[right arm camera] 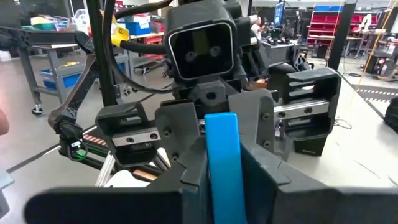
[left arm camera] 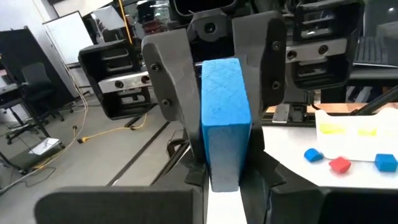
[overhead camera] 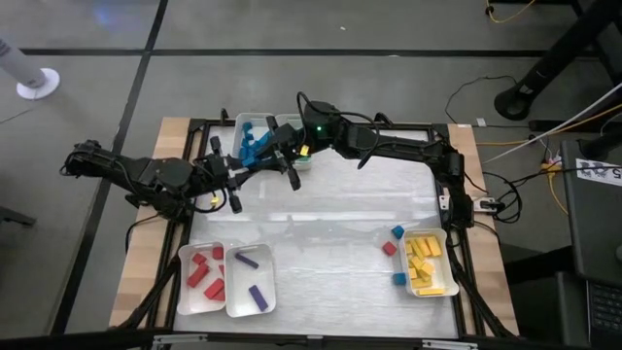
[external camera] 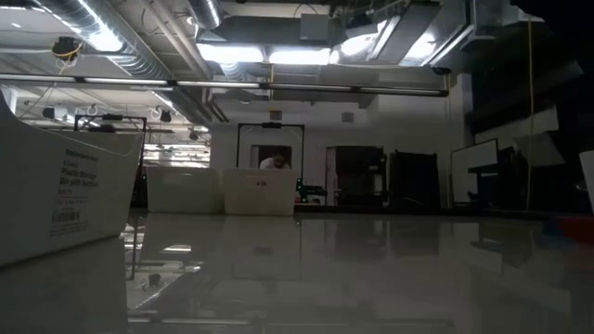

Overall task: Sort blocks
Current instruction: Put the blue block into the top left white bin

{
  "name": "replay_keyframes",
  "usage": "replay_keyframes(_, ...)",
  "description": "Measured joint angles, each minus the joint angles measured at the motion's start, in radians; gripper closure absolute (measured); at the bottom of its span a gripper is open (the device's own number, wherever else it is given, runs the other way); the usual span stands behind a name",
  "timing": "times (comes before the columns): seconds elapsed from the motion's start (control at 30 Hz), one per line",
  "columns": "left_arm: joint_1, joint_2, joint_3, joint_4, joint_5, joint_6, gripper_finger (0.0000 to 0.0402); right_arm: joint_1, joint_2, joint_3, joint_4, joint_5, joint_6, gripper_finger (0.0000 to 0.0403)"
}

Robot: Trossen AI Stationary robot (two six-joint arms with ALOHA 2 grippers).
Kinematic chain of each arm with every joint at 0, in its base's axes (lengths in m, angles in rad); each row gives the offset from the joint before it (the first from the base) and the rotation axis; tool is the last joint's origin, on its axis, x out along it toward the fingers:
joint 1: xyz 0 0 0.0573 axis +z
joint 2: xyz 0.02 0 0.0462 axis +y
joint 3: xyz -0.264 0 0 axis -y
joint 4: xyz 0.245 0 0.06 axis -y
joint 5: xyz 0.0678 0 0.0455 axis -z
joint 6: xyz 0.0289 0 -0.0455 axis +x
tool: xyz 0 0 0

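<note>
Left gripper (overhead camera: 255, 156): at the far side of the counter (overhead camera: 330, 209), beside the white rectangular tray of blue blocks (overhead camera: 243, 126); clenched on one end of a long blue wooden bar block (overhead camera: 256, 149). In the left wrist view the bar (left arm camera: 224, 121) stands between dark fingers (left arm camera: 168, 87) facing the camera, which belong to the other arm.

Right gripper (overhead camera: 279, 146): meets the left gripper head-on above the same far tray; also grasping the blue bar, seen edge-on in the right wrist view (right arm camera: 224, 162) with the left arm's fingers (right arm camera: 177, 134) on either side. Both grippers hold the one block, clear of the counter surface.

White tray, near left (overhead camera: 185, 292): red blocks (overhead camera: 206, 272).

White tray adjoining it (overhead camera: 233, 301): purple bar blocks (overhead camera: 251, 277).

White tray, near right (overhead camera: 442, 287): yellow blocks (overhead camera: 423, 264).

Loose on the counter just beside the yellow tray: small blue block (overhead camera: 397, 232), red block (overhead camera: 390, 248), second blue block (overhead camera: 398, 279); all apart from one another.

Low view: white tray wall with printed label (external camera: 65, 190) at the left; grippers not in view; a person (external camera: 273, 162) far back in the room.
</note>
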Motion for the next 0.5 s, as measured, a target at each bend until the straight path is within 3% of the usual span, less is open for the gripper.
replay_keyframes(0.2,0.000,0.000,0.000,-0.007,-0.003,0.002,0.0361,0.001,0.000,0.000,-0.008,0.000,0.023,0.0315)
replay_keyframes(0.5,0.042,0.001,0.000,-0.044,-0.003,-0.025,0.0362,-0.006,0.000,0.018,-0.039,0.004,0.087,0.0222)
